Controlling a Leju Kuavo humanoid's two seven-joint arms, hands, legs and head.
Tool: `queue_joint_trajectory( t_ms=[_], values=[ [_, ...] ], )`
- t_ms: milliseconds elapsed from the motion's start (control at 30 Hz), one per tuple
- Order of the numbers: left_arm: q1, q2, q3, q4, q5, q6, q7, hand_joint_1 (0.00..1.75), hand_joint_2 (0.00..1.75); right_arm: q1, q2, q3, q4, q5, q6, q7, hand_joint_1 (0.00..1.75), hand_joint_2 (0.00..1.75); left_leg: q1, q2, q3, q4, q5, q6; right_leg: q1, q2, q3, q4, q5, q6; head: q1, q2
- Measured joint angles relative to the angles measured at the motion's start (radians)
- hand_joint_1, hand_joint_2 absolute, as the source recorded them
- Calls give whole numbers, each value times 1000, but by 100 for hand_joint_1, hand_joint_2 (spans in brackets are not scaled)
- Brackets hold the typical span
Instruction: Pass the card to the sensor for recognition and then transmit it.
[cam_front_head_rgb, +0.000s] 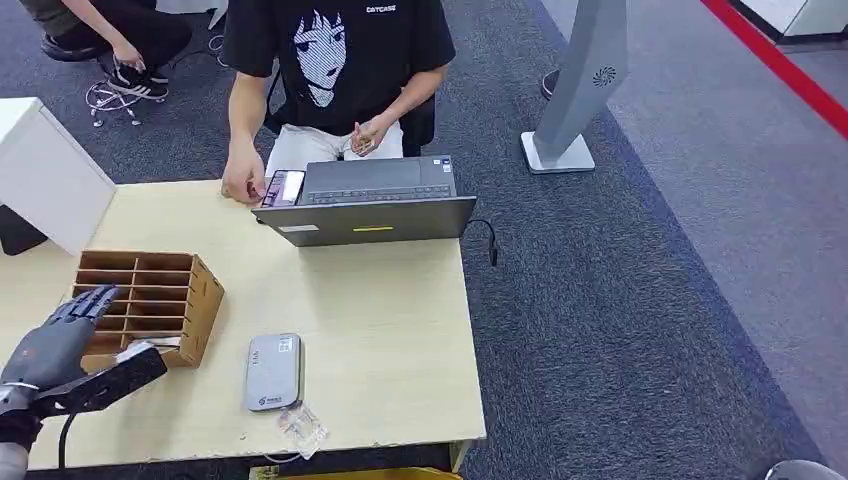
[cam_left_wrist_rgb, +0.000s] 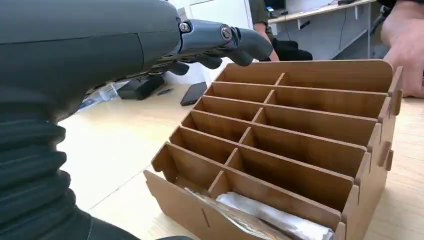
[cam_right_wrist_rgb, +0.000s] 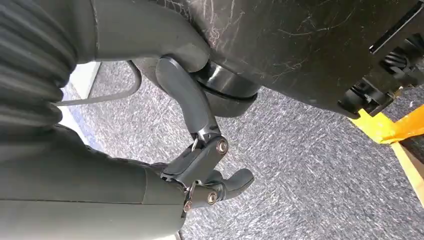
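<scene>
A wooden organizer box (cam_front_head_rgb: 190, 290) with several slots stands at the table's left. In its nearest slot lies a card in a clear plastic sleeve (cam_left_wrist_rgb: 272, 218), also seen as the sleeved card (cam_front_head_rgb: 162, 344) from the head view. My left hand (cam_front_head_rgb: 58, 330) hovers at the box's left front corner, fingers (cam_left_wrist_rgb: 235, 40) stretched out over the box (cam_left_wrist_rgb: 310, 130), holding nothing. The grey-white card sensor (cam_front_head_rgb: 273, 372) lies flat on the table to the right of the box. My right hand (cam_right_wrist_rgb: 202, 172) hangs over grey carpet, fingers loosely bent, with nothing in it.
A person sits behind an open laptop (cam_front_head_rgb: 368, 200) at the table's far edge, one hand (cam_front_head_rgb: 242, 183) by a phone (cam_front_head_rgb: 285, 187). A crumpled clear sleeve (cam_front_head_rgb: 302, 426) lies near the front edge. A white box (cam_front_head_rgb: 45, 175) stands at far left. A grey kiosk stand (cam_front_head_rgb: 580, 90) rises on the carpet.
</scene>
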Motion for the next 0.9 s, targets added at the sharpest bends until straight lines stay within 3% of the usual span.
queue_joint_trajectory(
  t_ms=[900],
  values=[
    [-27,-33,-48,101,11,3,1,0,175,-8,0,11,0,-26,-2,-4,0,175,0,0,0,0,0,0,0,0,0,0,0,0,0,0]
  ],
)
